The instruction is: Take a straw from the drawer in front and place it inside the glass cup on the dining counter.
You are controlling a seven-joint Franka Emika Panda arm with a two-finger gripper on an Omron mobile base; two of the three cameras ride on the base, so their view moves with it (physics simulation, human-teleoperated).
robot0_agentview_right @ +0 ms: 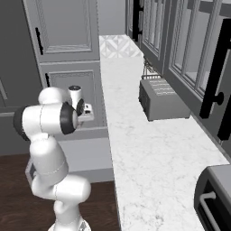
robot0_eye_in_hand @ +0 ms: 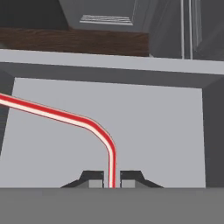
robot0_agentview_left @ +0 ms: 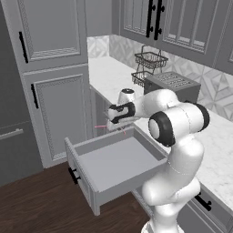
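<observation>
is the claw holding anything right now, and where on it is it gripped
Yes. The claw is shut on the straw, pinching it partway along, near its bend, above the open drawer.

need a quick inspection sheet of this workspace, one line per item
surface: marble worktop runs along the wall, mostly bare.
job's things: drawer pulled open, its light-grey floor bare; straw, red with a pale stripe and a bend, pinched partway along and lifted above the drawer.
clutter: toaster and wire basket rack on the worktop.
end effector: end effector shut on the straw, over the drawer's back part.
cables: nothing seen.
surroundings: tall grey cabinet doors with black handles, dark wood floor, patterned tile backsplash.
</observation>
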